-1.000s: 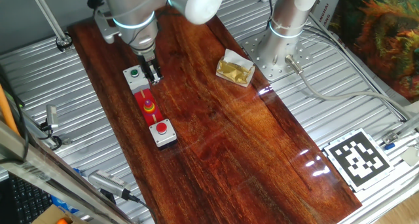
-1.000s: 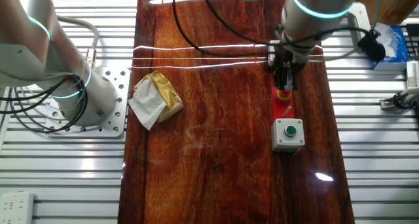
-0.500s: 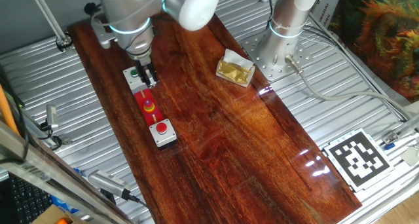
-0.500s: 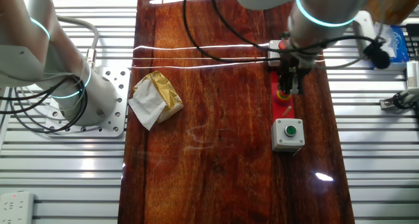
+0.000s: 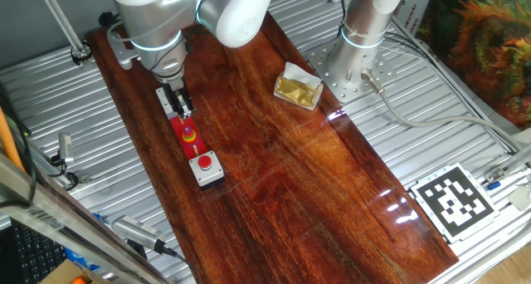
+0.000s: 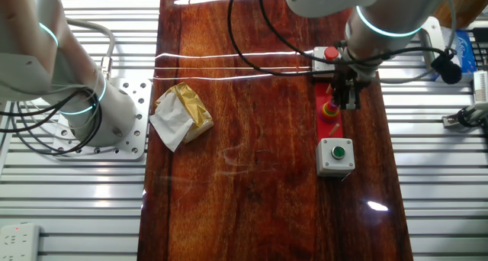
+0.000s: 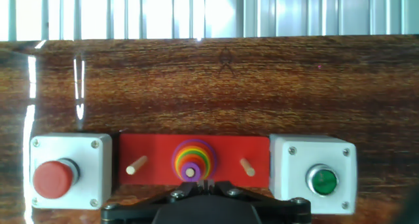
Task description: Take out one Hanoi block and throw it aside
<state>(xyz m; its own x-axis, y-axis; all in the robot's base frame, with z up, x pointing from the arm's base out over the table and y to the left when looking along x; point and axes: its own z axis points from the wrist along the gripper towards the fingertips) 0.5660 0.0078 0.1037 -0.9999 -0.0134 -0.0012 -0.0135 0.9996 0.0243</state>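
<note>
The Hanoi block (image 7: 190, 166) is the tiny purple disc on top of a rainbow stack of discs on the middle peg of a red base (image 7: 150, 152). The stack also shows in one fixed view (image 5: 189, 135) and in the other fixed view (image 6: 331, 108). My gripper (image 7: 207, 184) is just in front of the stack, its fingertips pressed together with nothing between them. In one fixed view the gripper (image 5: 180, 111) hangs over the base's end beside the stack. In the other fixed view the gripper (image 6: 348, 101) is right next to the stack.
A grey box with a red push-button (image 7: 54, 178) and one with a green button (image 7: 323, 181) flank the red base. Two bare pegs (image 7: 136, 165) stand beside the stack. A crumpled gold-and-white wrapper (image 5: 298, 87) lies across the wooden board.
My gripper has shifted a little across the board and down, and now stands closer to the disc stack. The discs have not moved.
</note>
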